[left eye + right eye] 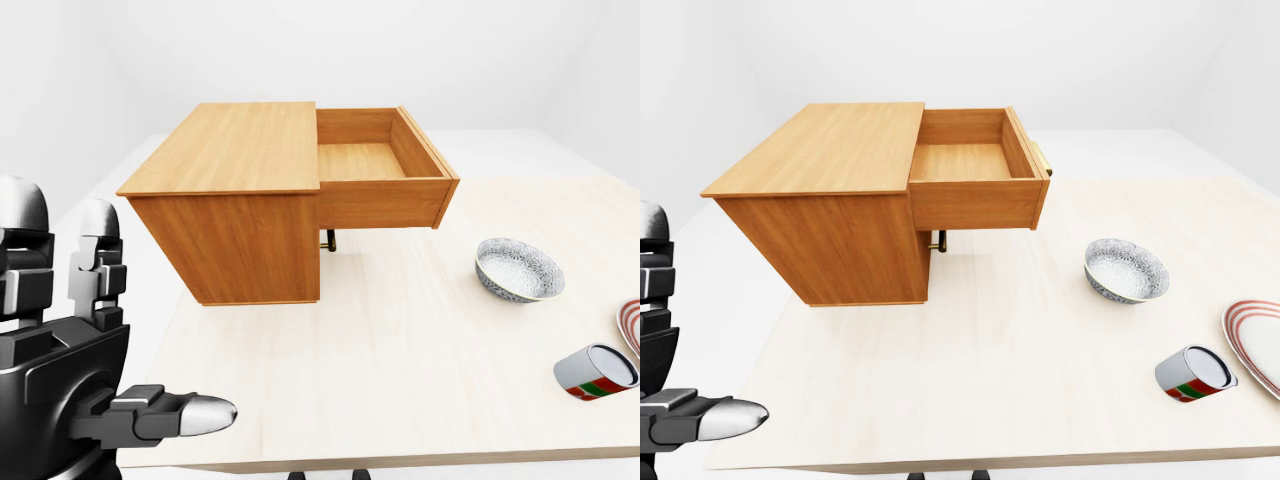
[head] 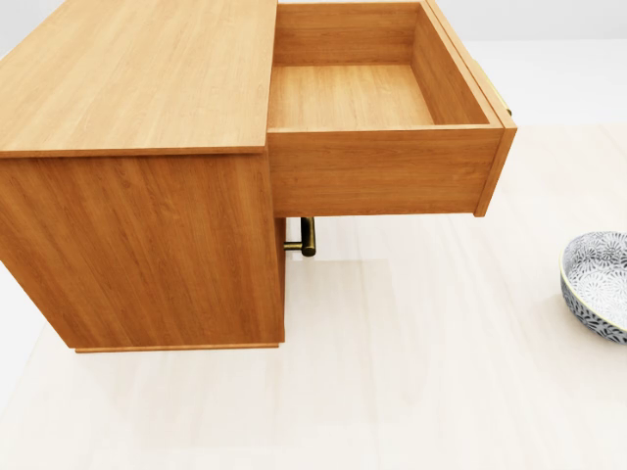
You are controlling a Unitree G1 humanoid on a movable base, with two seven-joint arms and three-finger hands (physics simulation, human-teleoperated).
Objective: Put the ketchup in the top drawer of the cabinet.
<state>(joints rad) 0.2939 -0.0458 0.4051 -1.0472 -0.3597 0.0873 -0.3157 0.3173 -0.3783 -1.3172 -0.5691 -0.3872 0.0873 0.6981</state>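
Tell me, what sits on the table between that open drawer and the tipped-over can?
A patterned bowl stands between the open drawer and the can lying on its side; the right-eye view shows it best. The table is otherwise bare there.

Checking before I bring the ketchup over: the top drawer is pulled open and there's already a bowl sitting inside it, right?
Not quite. The top drawer is pulled open, but it is empty, as the head view shows. The bowl sits on the table, to the drawer's lower right in the right-eye view.

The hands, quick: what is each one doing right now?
Left hand: open, fingers spread, holding nothing.
Right hand: not in any view, so it cannot be told.
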